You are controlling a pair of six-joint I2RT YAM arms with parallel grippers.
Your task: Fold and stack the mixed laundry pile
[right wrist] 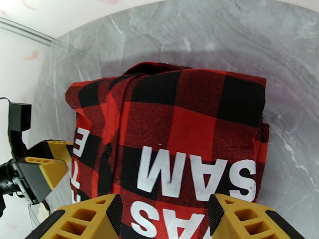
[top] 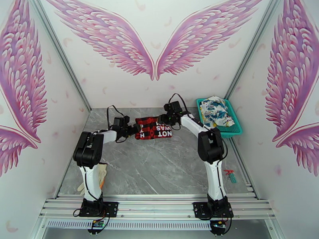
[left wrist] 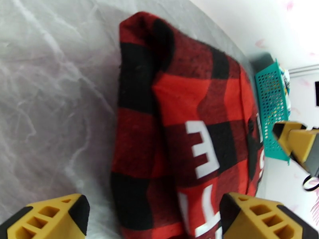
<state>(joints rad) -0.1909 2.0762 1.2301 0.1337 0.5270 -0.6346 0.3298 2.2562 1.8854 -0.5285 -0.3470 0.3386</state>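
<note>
Red-and-black check shirt (top: 153, 129): lay folded into a flat rectangle on the far half of the table, white lettering up, between the two grippers.
Near edge, left: a beige glove-like cloth (top: 101, 174) lay beside the left arm's lower link.
Near edge, right: a small red-and-teal item (top: 229, 175) lay by the right arm.
Table (top: 159, 168): grey marble-look top, bare across the middle.
Left gripper (left wrist: 154, 214): fingers were spread wide at the shirt's left end, pinching nothing, with cloth lying under the gap.
Right gripper (right wrist: 163, 208): fingers were spread over the shirt's right end, with lettering showing between them and no cloth pinched.
Teal mesh basket (top: 235, 130): sat at the far right corner, well apart from the shirt.
White garment (top: 215, 110): lay crumpled in the basket, with blue, yellow and teal print.
</note>
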